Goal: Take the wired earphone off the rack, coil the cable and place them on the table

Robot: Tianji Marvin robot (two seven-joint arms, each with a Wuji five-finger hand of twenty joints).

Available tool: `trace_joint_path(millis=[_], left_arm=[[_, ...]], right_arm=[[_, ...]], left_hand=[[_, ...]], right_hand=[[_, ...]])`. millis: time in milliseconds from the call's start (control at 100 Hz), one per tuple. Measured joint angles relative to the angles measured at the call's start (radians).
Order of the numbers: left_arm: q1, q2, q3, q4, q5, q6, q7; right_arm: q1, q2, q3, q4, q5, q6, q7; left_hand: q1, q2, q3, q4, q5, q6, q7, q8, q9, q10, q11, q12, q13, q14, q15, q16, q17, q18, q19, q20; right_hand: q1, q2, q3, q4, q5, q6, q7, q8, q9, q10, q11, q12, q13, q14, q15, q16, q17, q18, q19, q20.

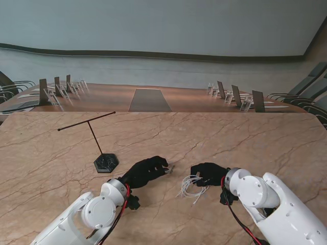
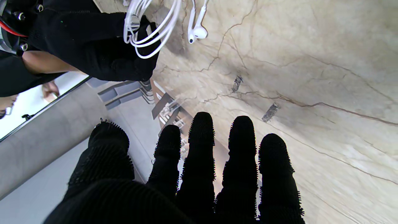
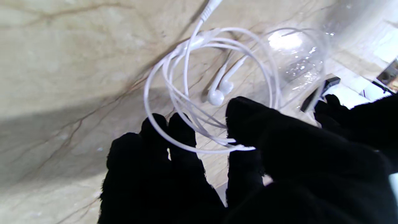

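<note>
Coil [image 3: 211,93] of earphone cable, hooked on my right robot hand [image 1: 209,173], needs lowering flat onto the table [image 1: 245,143] before release; my left robot hand [image 1: 147,171] hovers spread and unloaded.

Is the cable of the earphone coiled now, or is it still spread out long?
Coiled. The earphone cable forms several overlapping white loops, looped over fingers of the right hand, with both earbuds inside the ring.

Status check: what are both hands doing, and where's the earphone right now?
Right hand part open, coiled earphone hooked on it, low over table. Left hand open, holds nothing. Rack bare.
</note>
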Motion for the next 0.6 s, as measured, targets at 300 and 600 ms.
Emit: trace_joint_path(millis=[300,600], left_arm=[[-0.01,-0.001,-0.001,0.014,-0.001,-0.001,0.001],[-0.012,-0.001,-0.006,0.015,0.003,0.0,0.001]], right_arm=[[0.039,0.002,-0.022,0.045,-0.023,-0.013,-0.004],[0.044,0.003,-0.02,0.057,-0.031,-0.022,-0.003]], left_hand=[[0.0,0.0,0.0,0.0,0.0,0.0,0.0,0.0,0.0,0.0,0.0,0.0,0.0,0.0,0.0,0.0,0.0,0.0,0.001,0.0],[0.0,0.0,0.0,0.0,0.0,0.0,0.0,-0.001,0.0,0.0,0.0,0.0,0.0,0.0,0.0,0.0,0.0,0.0,0.001,0.0]], right_hand=[[-0.01,0.116,-0.124,0.006,-0.241,0.034,-0.3,-0.087,-0.312,-0.13,-0.17,-0.066,-0.285,-0.16,-0.114,-0.134,-0.262,-0.209,-0.086,-0.062],[-0.115,0.125,-0.236,-0.019,-0.425,0.072,-0.654,-0.327,-0.316,-0.25,-0.788,-0.3,-0.304,-0.275,-0.559,-0.503,-0.31,-0.246,-0.46,-0.25]])
